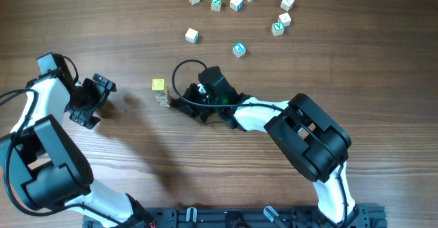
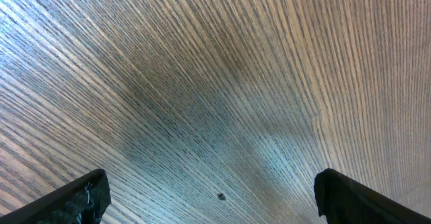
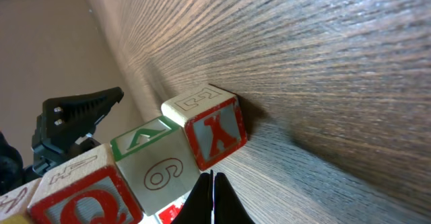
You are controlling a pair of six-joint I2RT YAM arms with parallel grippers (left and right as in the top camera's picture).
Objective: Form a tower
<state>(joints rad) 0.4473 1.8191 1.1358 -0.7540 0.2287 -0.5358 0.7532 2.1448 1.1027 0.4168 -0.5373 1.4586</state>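
Observation:
The tower (image 1: 159, 91) stands left of the table's middle, a pale yellow cube (image 1: 158, 85) on top. In the right wrist view it lies sideways: a red X cube (image 3: 215, 126) on the wood, a white cube marked 6 (image 3: 153, 167) on that, then a red Q cube (image 3: 77, 194). My right gripper (image 1: 183, 98) is just right of the tower. Its fingers (image 3: 213, 183) are shut with nothing between them, tips close to the 6 and X cubes. My left gripper (image 1: 102, 94) stands open, left of the tower and apart from it. Only bare wood lies between its fingertips (image 2: 87, 197).
Several loose letter cubes lie at the table's far side, among them a white one (image 1: 191, 35), a blue-marked one (image 1: 238, 48) and a green-marked one (image 1: 277, 28). A black cable loop (image 1: 179, 69) rises by the right wrist. The left gripper (image 3: 74, 116) shows behind the tower.

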